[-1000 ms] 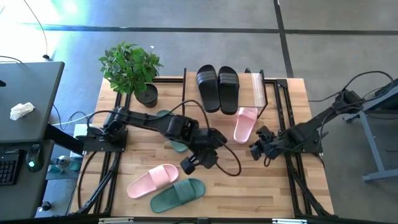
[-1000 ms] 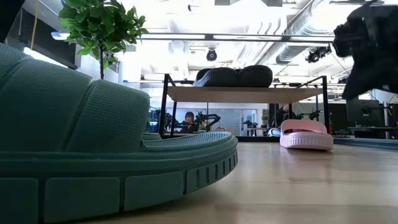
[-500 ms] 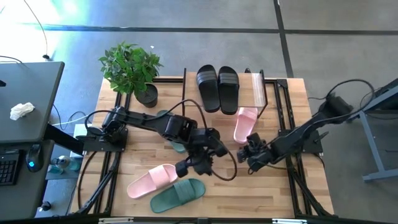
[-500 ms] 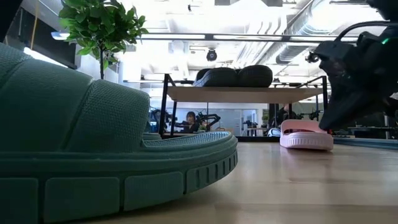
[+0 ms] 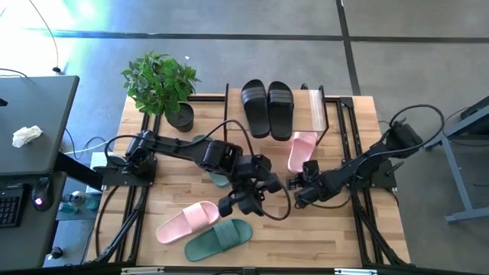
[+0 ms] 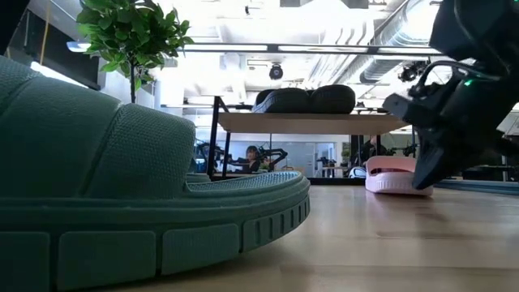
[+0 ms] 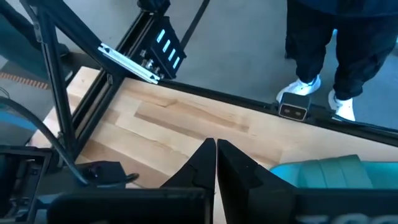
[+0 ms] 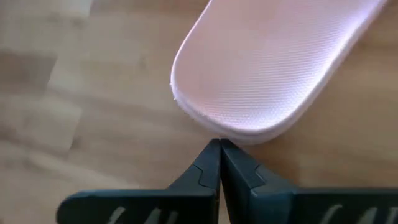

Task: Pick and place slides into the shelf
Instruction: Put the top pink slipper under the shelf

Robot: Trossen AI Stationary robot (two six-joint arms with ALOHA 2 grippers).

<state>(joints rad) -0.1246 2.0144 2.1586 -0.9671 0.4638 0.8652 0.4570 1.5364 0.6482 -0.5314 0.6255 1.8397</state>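
Note:
Two black slides (image 5: pixel 267 107) lie side by side on the shelf's top board (image 6: pixel 316 122). A pale pink slide (image 5: pixel 302 151) lies on the table, its far end under the shelf (image 5: pixel 317 114). My right gripper (image 8: pixel 219 144) is shut, its tips right at this slide's near end (image 8: pixel 217 134). A second pink slide (image 5: pixel 187 221) and a dark green slide (image 5: pixel 218 238) lie near the front edge. Another green slide (image 5: pixel 212 169) is mostly hidden under my left arm. My left gripper (image 5: pixel 231 205) is shut and empty above the table's middle, the green slide (image 7: pixel 323 171) close by. My right gripper's shut fingertips (image 8: pixel 211 155) stand at the rim of the pink slide's near end (image 8: pixel 231 138), coming low from the table's near right. I cannot tell whether they touch it. The slide lies flat on the table.
A potted plant (image 5: pixel 162 84) stands at the far left corner. Black frame rails (image 5: pixel 130 229) run along the table's sides. Cables (image 5: pixel 279 206) loop by my left gripper. A person's legs (image 7: pixel 329 56) show beyond the table's near edge.
My right gripper has gone toward the table's left and down, up to the near end of the pink slide by the shelf. My left gripper has shifted a little toward the near edge. No slide has moved.

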